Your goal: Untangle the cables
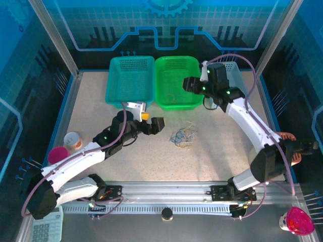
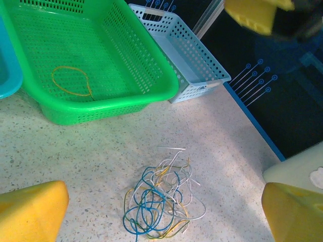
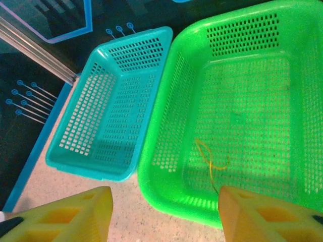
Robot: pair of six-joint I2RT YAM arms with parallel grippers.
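Note:
The cables [image 1: 183, 136] lie as a small clump of thin white, blue and yellowish cords on the speckled table, in front of the green basket [image 1: 176, 103]. In the left wrist view the cables [image 2: 159, 199] sit between and just beyond my wide-open left gripper [image 2: 161, 222], apart from both yellow fingers [image 2: 30, 212]. My left gripper [image 1: 156, 126] hovers just left of the clump. One yellowish cable [image 3: 209, 159] lies looped on the floor of the green basket [image 3: 166, 166]. My right gripper [image 3: 166, 217] is open above that basket's near rim, nothing between its fingers.
A teal basket [image 1: 130, 80] stands left of the green one, and a pale blue basket [image 2: 189, 55] stands to its right, behind my right arm. A cup [image 1: 73, 140] and a pink lid [image 1: 58, 154] sit at the table's left, with a calculator [image 1: 45, 229] near the front corner.

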